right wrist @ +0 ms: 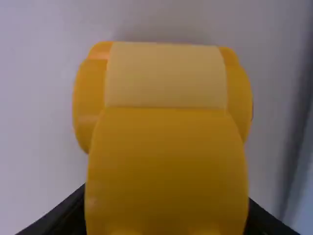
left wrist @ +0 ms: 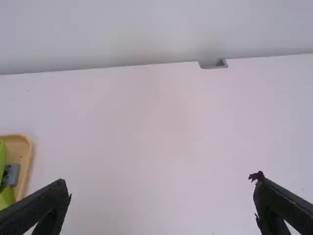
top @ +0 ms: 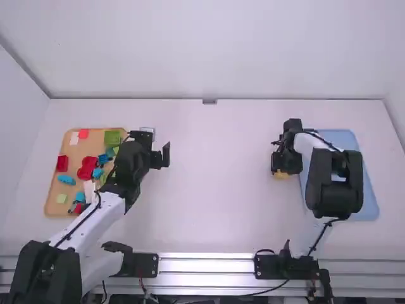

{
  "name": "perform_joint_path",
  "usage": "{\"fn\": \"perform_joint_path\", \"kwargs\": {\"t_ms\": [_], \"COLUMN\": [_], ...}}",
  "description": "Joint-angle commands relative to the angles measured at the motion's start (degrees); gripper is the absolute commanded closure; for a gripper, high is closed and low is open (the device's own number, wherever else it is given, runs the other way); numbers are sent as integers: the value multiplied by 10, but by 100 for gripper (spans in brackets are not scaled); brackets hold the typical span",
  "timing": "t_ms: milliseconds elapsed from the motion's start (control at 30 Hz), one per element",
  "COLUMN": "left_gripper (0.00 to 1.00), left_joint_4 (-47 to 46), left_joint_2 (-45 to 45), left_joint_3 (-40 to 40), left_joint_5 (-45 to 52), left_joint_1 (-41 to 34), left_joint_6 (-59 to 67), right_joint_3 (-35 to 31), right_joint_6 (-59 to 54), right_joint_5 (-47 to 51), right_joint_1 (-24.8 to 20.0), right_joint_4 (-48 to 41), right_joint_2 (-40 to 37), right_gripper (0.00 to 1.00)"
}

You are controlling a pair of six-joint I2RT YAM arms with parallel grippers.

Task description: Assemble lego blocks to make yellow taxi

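Over the right side of the table, at the blue tray's left edge, my right gripper [top: 278,166] is low with a yellow piece [top: 282,175] at its fingers. The right wrist view has the yellow taxi build [right wrist: 166,166] large, rounded parts bulging at both sides and a paler yellow block [right wrist: 166,76] across it. Its near end sits between the fingers of my right gripper [right wrist: 166,203], which is shut on it. My left gripper [top: 161,147] stands open beside the wooden tray's right edge; in its wrist view the left gripper [left wrist: 161,183] has bare table between its fingers.
A wooden tray [top: 54,193] at the left holds several loose blocks, red, green, blue and white. The blue tray [top: 367,196] lies under and beside the right arm. A small grey fitting [top: 209,101] sits at the table's back edge.
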Motion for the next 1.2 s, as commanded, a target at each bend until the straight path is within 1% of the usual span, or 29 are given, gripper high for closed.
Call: {"fn": "perform_joint_path", "kwargs": {"t_ms": [0,67,100,133,167,200,267,300,333,367,467,567,700,867,1000,1100,1133,1167], "left_gripper": [1,1,1,1,1,1,1,1,1,1,1,1,1,1,1,1,1,1], "left_joint_4": [-2,-5,-5,-7,-9,-10,-12,-12,-13,-12,-10,-8,-4,-9,-17,-17,-17,-17], "left_joint_2": [2,2,2,2,2,2,2,2,2,2,2,2,2,2,2,2,2,2], "left_joint_3": [-5,-5,-5,-5,-5,-5,-5,-5,-5,-5,-5,-5,-5,-5,-5,-5,-5,-5], "left_joint_5": [-4,-4,-4,-4,-4,-4,-4,-4,-4,-4,-4,-4,-2,-2,-2,-3,-2,-3], "left_joint_1": [4,4,4,4,4,4,4,4,4,4,4,4,4,4,4,4,4,4], "left_joint_6": [2,2,2,3,5,5,4,4,4,4,4,4,2,2,2,2,2,2], "right_joint_3": [53,75,76,77,76,75,71,69,69,59,34,14,-2,-5,-5,-5,-4,-4], "right_joint_6": [-5,-3,-3,-5,-5,-5,-19,-33,-35,-58,-67,-67,-67,-67,-67,-67,-63,-62], "right_joint_5": [46,96,99,116,124,123,97,68,62,4,-31,-35,-41,-41,-41,-40,-38,-37], "right_joint_1": [-2,-18,-20,-32,-54,-60,-103,-130,-134,-183,-231,-249,-256,-270,-271,-273,-273,-273], "right_joint_4": [-28,-65,-66,-70,-72,-72,-66,-61,-59,-46,-16,8,38,52,52,49,49,49], "right_joint_2": [-55,-99,-102,-123,-145,-149,-166,-169,-170,-169,-154,-132,-106,-74,-50,-49,-49,-50], "right_gripper": [57,57,57,57,57,57,58,59,59,63,65,66,65,64,59,55,43,42]}}
